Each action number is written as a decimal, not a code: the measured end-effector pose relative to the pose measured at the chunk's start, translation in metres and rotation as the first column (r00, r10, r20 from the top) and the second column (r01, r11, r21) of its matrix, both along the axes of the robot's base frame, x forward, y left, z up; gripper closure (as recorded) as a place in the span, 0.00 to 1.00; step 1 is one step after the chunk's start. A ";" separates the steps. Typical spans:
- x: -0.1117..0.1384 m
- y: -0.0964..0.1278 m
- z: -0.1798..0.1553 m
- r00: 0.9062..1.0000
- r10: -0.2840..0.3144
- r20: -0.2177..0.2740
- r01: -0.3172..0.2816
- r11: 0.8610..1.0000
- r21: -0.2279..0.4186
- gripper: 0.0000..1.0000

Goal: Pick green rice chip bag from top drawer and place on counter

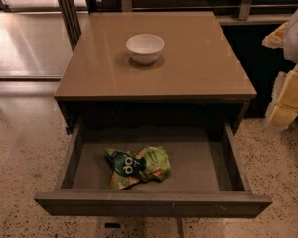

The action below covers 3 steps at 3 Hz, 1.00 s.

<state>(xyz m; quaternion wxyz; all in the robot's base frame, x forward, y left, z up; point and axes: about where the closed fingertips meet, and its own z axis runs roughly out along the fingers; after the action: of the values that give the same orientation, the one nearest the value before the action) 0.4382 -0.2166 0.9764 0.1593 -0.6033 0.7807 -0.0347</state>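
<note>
The green rice chip bag (137, 166) lies crumpled on the grey floor of the open top drawer (198, 160), left of its middle and close to the front panel. Its dark green patch with white "pop" letters faces up. The drawer is pulled fully out below the counter (198, 63), a glossy tan-brown tabletop. My gripper (287, 90), white with pale yellow parts, hangs at the right edge of the view. It is to the right of the counter and the drawer, well apart from the bag, and partly cut off by the frame.
A white bowl (145, 47) stands on the counter, near its middle. Speckled floor (25, 152) surrounds the cabinet. Dark furniture and metal legs (67, 11) stand behind the counter.
</note>
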 end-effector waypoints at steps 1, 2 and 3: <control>0.000 0.000 0.000 1.000 0.000 0.000 0.000 1.000 0.000 0.00; 0.002 0.008 -0.009 0.999 0.017 0.030 -0.019 0.999 0.038 0.00; 0.009 0.036 -0.052 0.998 0.059 0.032 -0.064 0.983 0.171 0.00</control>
<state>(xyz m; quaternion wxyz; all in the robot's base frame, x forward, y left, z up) 0.4469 -0.1807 0.9247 0.2223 -0.6107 0.7594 0.0295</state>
